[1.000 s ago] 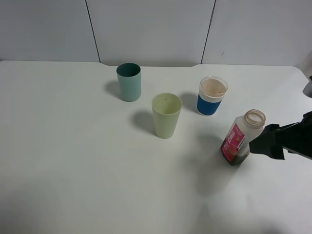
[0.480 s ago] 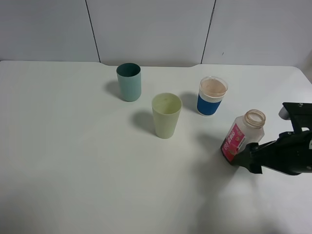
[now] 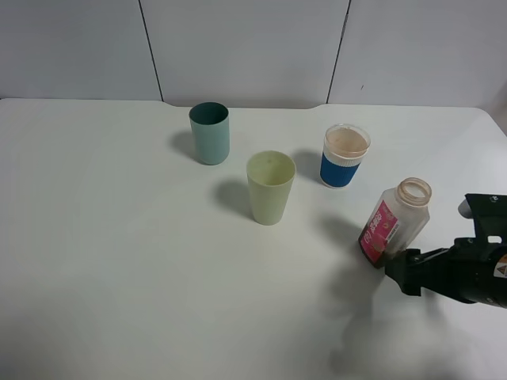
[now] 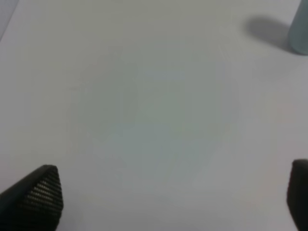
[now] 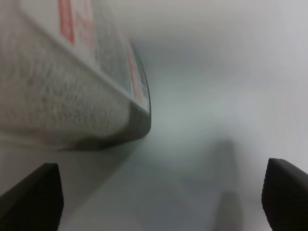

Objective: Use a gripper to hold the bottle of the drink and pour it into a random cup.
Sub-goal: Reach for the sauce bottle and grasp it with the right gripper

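Observation:
The bottle of the drink point(image 3: 394, 222) stands uncapped on the table at the right, with dark liquid at its bottom and a pink-red label. The pale yellow-green cup point(image 3: 270, 187) stands at the centre, empty and apart from the bottle. My right gripper point(image 3: 405, 271) is low, just in front of the bottle's base, not holding it. In the right wrist view the gripper point(image 5: 156, 197) is open with its fingertips point(image 5: 33, 195) wide apart; the bottle point(image 5: 72, 82) is close ahead, off to one side. My left gripper point(image 4: 168, 197) is open over bare table and is outside the exterior view.
A teal-green tumbler point(image 3: 209, 132) stands at the back left; its edge also shows in the left wrist view point(image 4: 301, 29). A blue-and-white cup point(image 3: 344, 156) with a clear rim stands just behind the bottle. The white table point(image 3: 119, 261) ends at a grey wall behind.
My right gripper has moved down from beside the bottle's right side to low in front of its base. The bottle and the cups have not moved.

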Available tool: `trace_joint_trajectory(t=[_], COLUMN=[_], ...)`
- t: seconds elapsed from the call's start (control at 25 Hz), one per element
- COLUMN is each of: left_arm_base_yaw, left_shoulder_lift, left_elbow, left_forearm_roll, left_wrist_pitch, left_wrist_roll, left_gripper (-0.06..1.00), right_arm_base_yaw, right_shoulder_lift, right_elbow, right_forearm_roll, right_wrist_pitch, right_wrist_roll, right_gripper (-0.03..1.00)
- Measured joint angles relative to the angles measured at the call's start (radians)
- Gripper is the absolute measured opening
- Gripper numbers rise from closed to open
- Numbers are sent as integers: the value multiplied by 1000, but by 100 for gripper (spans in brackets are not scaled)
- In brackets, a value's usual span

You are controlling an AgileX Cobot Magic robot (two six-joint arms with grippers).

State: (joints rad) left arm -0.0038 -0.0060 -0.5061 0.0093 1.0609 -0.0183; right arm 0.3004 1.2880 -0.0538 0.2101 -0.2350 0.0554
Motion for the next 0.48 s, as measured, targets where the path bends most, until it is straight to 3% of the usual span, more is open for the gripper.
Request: trace_joint_trajectory(t=[0.24,0.48], left_arm_base_yaw=[0,0], left_shoulder_lift=[0,0], left_elbow=[0,0], left_forearm_roll=[0,0], left_wrist_pitch=[0,0], left_wrist_roll=[0,0], left_gripper=[93,93], right_arm_base_yaw=[7,9], right_shoulder_lift=[2,3], right_elbow=[0,-2], right_forearm_roll=[-8,-48], right_wrist_pitch=[-40,-70], right_wrist_roll=[14,-44], right_gripper=[81,81])
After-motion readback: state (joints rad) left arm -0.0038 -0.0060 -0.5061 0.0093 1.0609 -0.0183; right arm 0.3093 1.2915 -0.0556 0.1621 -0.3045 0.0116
